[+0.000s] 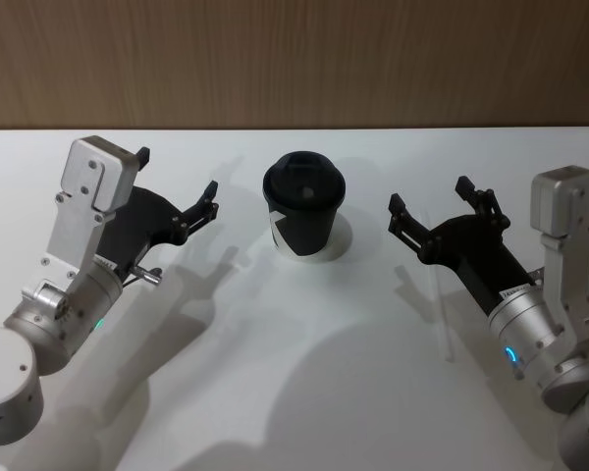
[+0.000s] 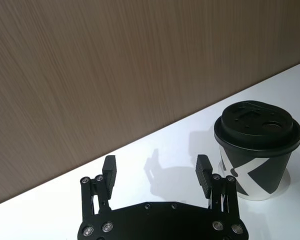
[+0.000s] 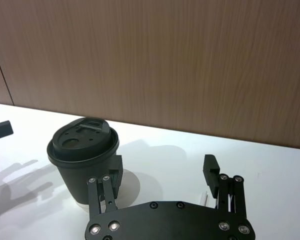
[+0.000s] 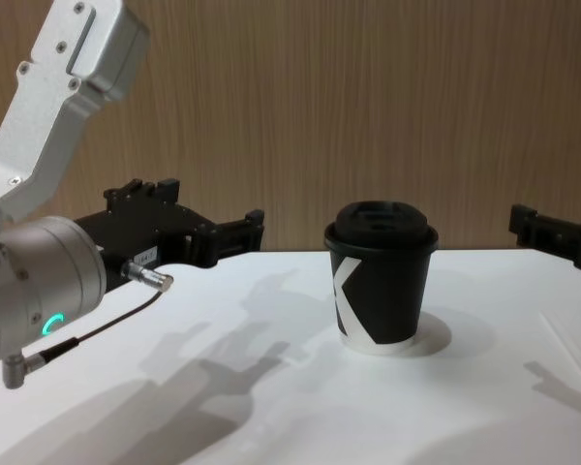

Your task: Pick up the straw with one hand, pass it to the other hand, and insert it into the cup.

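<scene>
On the robot's left, the left gripper point(image 1: 177, 175) hangs above the white table point(image 1: 275, 392), its black fingers point(image 1: 209, 192) spread wide apart with nothing between them. They point toward the wood-grain wall point(image 1: 294, 59) and a little inward. Its silver wrist carries a green ring light point(image 4: 48, 325), and a thin dark cable point(image 4: 107, 325) with a metal plug point(image 1: 149, 276) runs along the side of the arm. In the left wrist view the two finger pads frame bare tabletop, with the cup off to one side beyond them.

Between the two arms stands the cup point(image 1: 304, 211) — black paper, black domed lid pressed on, upright on the table near the wall. Its white K-like mark faces the robot's left front, as the chest view shows. Neither gripper touches it; each is well apart from it on its own side.

To the right, the right gripper point(image 1: 432, 199) hovers over the table, jaws likewise wide open and empty, aimed inward toward the cup. A blue light point(image 1: 510, 355) glows on its silver wrist.

Beneath that right arm lies the straw point(image 1: 443, 319) — flat on the table, white on white and faint, running roughly toward the robot from under the gripper. No finger touches it.
</scene>
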